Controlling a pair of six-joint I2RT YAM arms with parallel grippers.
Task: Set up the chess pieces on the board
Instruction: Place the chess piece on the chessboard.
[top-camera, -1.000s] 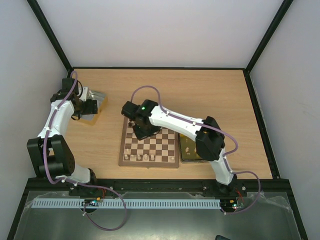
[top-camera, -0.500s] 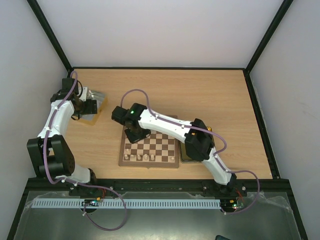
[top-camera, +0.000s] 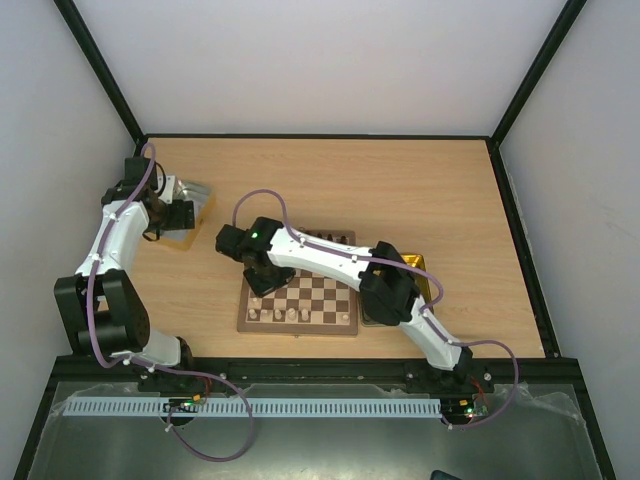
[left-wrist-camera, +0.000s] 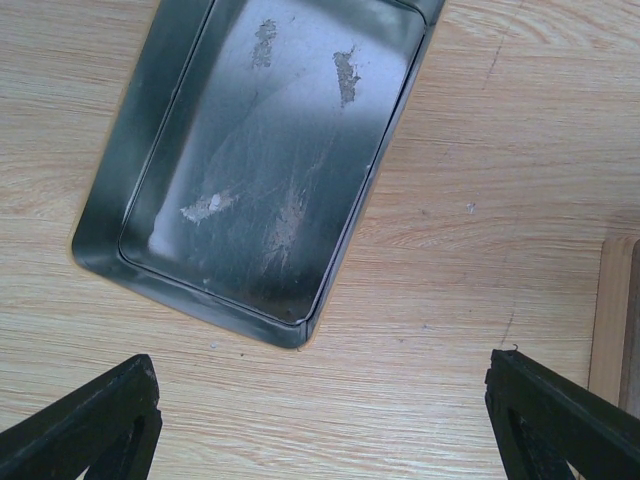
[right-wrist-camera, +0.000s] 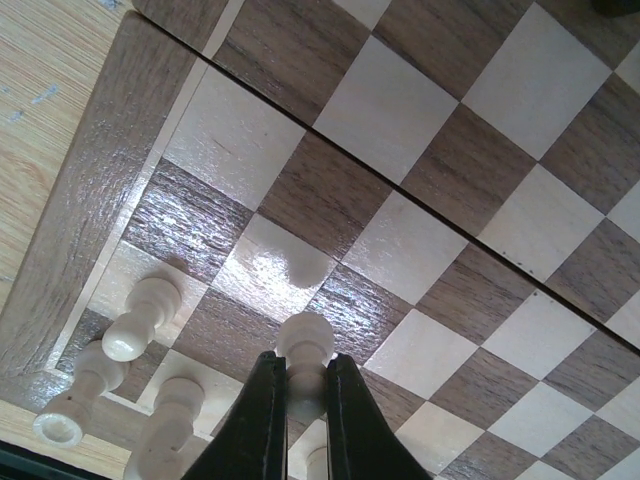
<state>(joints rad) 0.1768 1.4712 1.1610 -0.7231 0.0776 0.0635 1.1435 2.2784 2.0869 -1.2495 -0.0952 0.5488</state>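
Left gripper (left-wrist-camera: 320, 390): released, jaws wide with nothing between them; it hangs over the table (left-wrist-camera: 470, 120) at the near edge of the silver tray (left-wrist-camera: 180, 130), probably parked clear of the board.
Right gripper (right-wrist-camera: 300, 375): clenched on a cream pawn (right-wrist-camera: 305, 335), pinched by the stem below the head so the base can likely go down flat.
Pawn's place: over the board (right-wrist-camera: 90, 200), near its left near corner; whether the base touches a square I cannot tell.
In the way: cream pieces (right-wrist-camera: 140, 320) crowd just left of the fingers and could be knocked.
Dark pieces (top-camera: 318, 237): lined along the far row, well apart from the pawn.
Gold tray (top-camera: 425, 272): right of the board, partly under the right arm.
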